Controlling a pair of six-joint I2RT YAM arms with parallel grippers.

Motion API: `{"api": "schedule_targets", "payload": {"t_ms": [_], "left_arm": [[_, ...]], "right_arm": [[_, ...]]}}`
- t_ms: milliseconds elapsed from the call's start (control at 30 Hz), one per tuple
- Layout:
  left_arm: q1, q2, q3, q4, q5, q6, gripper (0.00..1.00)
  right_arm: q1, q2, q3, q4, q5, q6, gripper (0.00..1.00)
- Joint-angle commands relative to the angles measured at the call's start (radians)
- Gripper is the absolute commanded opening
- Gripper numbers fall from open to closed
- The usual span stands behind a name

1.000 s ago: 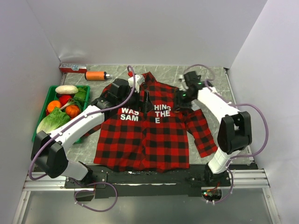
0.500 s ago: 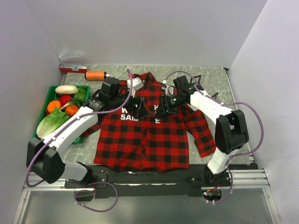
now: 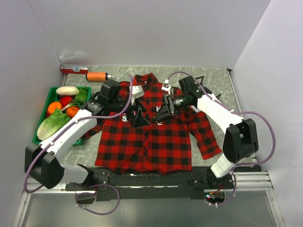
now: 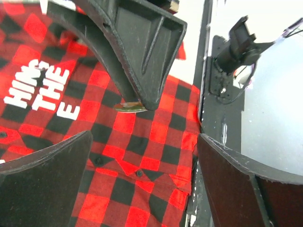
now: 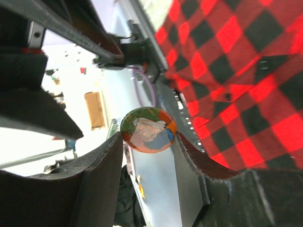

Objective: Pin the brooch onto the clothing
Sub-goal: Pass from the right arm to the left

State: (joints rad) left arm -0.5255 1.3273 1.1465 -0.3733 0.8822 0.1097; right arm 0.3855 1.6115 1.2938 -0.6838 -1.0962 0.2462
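Red-and-black at centre: showing the plaid shirt (image 3: 151, 142) lying flat and front-up on a grey, marble-patterned tabletop (image 3: 116, 71), collar toward the far side, sleeves spreading to either side, hem meeting the black base rail (image 3: 151, 178) at the near edge. Boxing in the surface on three sides with plain white walls (image 3: 142, 28). Pinching a round picture brooch (image 5: 148, 130) by its rim in the right gripper (image 5: 148, 139), fingers clamping tightly on it, over the chest near the white lettering (image 4: 38, 94); hovering well clear of the cloth. Holding the left gripper (image 4: 144, 139) wide apart and grasping nothing, just beside the right one, above the button placket. Showing, left of the shirt, a green crate (image 3: 36, 139) carrying lettuce (image 3: 53, 122), oranges (image 3: 54, 107) and other produce. Showing too an orange bottle (image 3: 97, 76) lying on its side near the back edge, next to a red-and-white box (image 3: 73, 69) in the back-left corner.
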Motion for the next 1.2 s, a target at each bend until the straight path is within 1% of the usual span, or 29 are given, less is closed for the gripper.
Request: {"api": "schedule_targets", "payload": {"t_ms": [0,100,133,200,267,367,533,667,767,833,967,1100,1167], "left_arm": [[0.009,-0.074,-0.013,0.105,0.110,-0.013,0.96],[0.009,-0.086,-0.014,0.114,0.113,-0.015,0.92],[0.009,-0.091,-0.019,0.126,0.121,-0.025,0.87],[0.009,-0.106,-0.040,0.184,0.138,-0.048,0.81],[0.009,-0.114,-0.057,0.224,0.169,-0.076,0.78],[0.009,-0.119,-0.059,0.232,0.187,-0.080,0.72],[0.007,-0.142,-0.117,0.364,0.216,-0.159,0.73],[0.004,-0.140,-0.131,0.367,0.256,-0.140,0.74],[-0.004,-0.125,-0.128,0.366,0.296,-0.133,0.76],[-0.008,-0.125,-0.145,0.416,0.310,-0.159,0.76],[-0.028,-0.134,-0.168,0.470,0.287,-0.157,0.78],[-0.036,-0.142,-0.205,0.559,0.279,-0.209,0.78],[-0.045,-0.137,-0.203,0.553,0.258,-0.199,0.78]], "right_arm": [[-0.002,-0.076,0.012,0.001,-0.119,0.039,0.35],[0.000,-0.119,-0.005,0.013,-0.148,0.074,0.35],[0.000,-0.124,-0.005,0.010,-0.152,0.079,0.35],[0.004,-0.136,-0.005,0.004,-0.175,0.087,0.35],[0.010,-0.142,0.002,-0.010,-0.179,0.093,0.35],[0.016,-0.144,0.018,-0.043,-0.197,0.081,0.35],[0.039,-0.116,0.047,-0.094,-0.232,0.061,0.35],[0.047,-0.091,0.084,-0.172,-0.246,0.013,0.34],[0.053,-0.090,0.084,-0.163,-0.267,0.033,0.34],[0.059,-0.078,0.087,-0.190,-0.266,0.015,0.34],[0.070,-0.074,0.067,-0.178,-0.275,0.027,0.34],[0.082,-0.068,0.068,-0.181,-0.277,0.024,0.34],[0.085,-0.065,0.075,-0.184,-0.278,0.021,0.34]]}}
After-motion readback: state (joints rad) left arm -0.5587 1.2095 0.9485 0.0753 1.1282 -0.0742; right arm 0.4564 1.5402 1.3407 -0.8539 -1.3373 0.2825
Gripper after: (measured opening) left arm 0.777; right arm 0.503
